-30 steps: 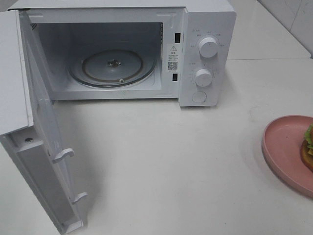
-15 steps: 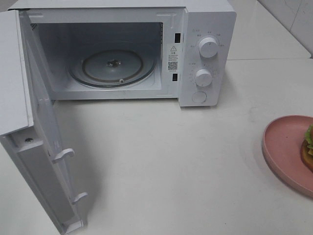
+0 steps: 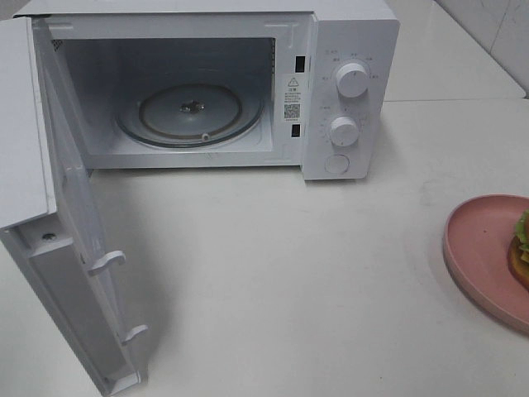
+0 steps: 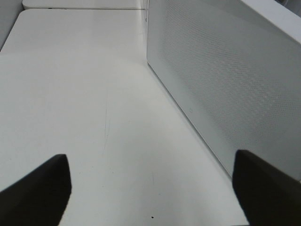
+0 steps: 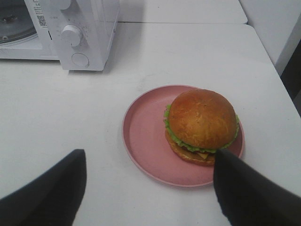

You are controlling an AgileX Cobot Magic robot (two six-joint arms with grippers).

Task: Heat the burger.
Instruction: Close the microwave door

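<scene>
The burger (image 5: 202,125), with a golden-brown bun, green lettuce and cheese, sits on a round pink plate (image 5: 146,141). In the high view only its edge (image 3: 521,248) shows at the right border, on the plate (image 3: 479,248). The white microwave (image 3: 347,50) stands at the back with its door (image 3: 74,273) swung wide open and a bare glass turntable (image 3: 190,114) inside. My right gripper (image 5: 150,193) is open and empty, just short of the plate. My left gripper (image 4: 153,188) is open and empty, over the table beside the door's outer face (image 4: 225,84).
The microwave has two knobs (image 3: 352,80) and a round button (image 3: 335,164) on its right panel. The open door juts far forward on the left of the white table (image 3: 273,273). A tiled wall (image 3: 496,25) rises at the back right.
</scene>
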